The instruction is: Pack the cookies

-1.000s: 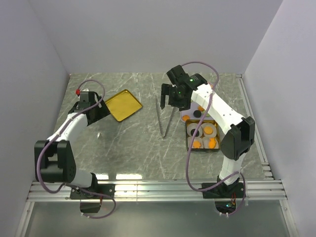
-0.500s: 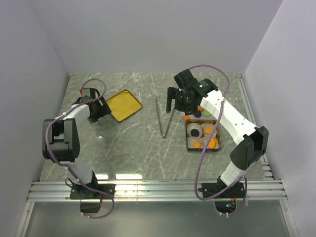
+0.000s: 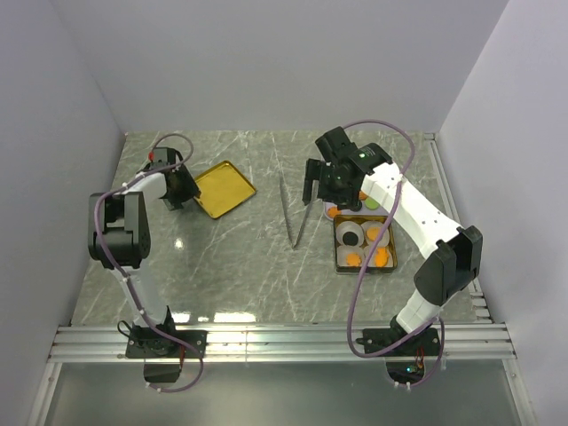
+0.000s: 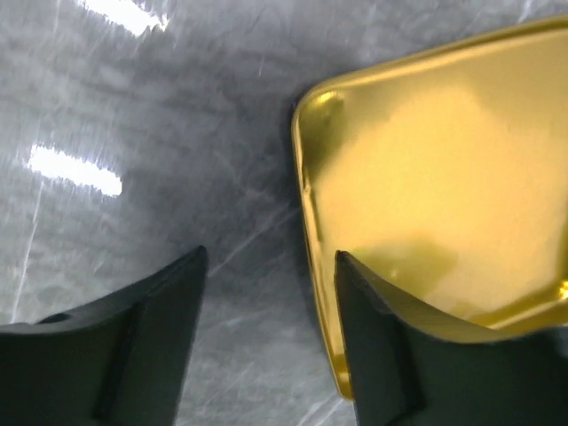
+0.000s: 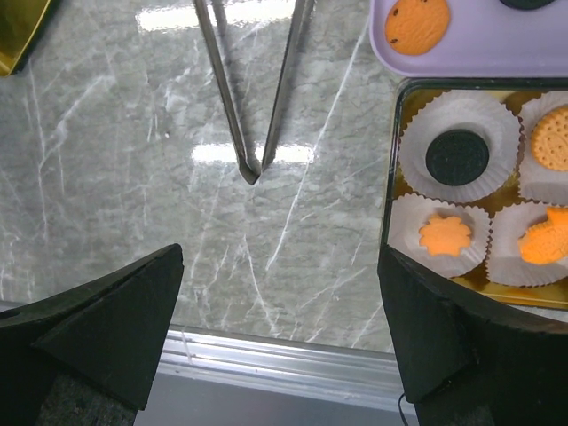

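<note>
Cookies (image 5: 445,235) are lying just right of the right gripper (image 5: 280,253), which is hanging spread and empty near the tongs (image 5: 227,89), their length running far edge to near edge; paper cups (image 5: 410,151) in a gold tin (image 5: 479,286) by the right edge are holding them.

Table (image 3: 240,257): grey marble was noted. Tray (image 3: 224,188): gold, was laid far left, with the left gripper (image 3: 180,190) positioned at its left corner. Tongs (image 3: 295,211): were laid mid-table, tips farward. Tin (image 3: 336,251): gold, was filled with paper cups (image 3: 346,232) and cookies (image 3: 375,234). Right gripper (image 3: 311,182): was held beside the tongs' far end.
</note>
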`<state>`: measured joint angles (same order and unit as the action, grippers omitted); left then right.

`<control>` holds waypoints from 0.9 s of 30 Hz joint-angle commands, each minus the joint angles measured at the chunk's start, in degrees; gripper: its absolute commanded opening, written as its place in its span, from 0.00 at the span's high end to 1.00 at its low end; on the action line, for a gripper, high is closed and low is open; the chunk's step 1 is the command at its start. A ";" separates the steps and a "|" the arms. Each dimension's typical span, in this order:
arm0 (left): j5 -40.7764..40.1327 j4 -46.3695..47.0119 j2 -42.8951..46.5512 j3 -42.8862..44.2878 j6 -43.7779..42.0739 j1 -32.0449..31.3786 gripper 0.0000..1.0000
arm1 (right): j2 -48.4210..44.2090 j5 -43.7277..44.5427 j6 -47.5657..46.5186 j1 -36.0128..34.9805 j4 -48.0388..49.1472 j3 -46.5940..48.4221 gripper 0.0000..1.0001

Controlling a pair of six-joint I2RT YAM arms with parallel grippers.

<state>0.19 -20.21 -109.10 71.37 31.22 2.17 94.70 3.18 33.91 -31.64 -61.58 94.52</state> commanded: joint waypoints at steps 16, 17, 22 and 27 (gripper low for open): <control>7.11 -0.01 -9.12 5.00 1.82 -0.94 1.00 | -3.73 1.74 0.98 0.61 -1.08 1.37 0.03; 6.85 0.25 -8.59 4.74 1.74 -0.94 1.00 | -3.99 1.92 0.98 0.61 -1.35 1.46 0.03; 5.18 3.32 0.54 0.27 0.60 -1.03 1.00 | -4.35 0.61 0.37 0.79 -3.45 5.58 0.03; 0.00 4.82 12.12 -3.17 -1.16 -3.21 1.00 | 0.47 -6.86 0.10 0.70 -6.53 17.94 0.03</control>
<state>3.18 -17.80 -105.86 68.62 32.01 0.86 94.13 0.32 34.44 -31.18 -66.65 104.29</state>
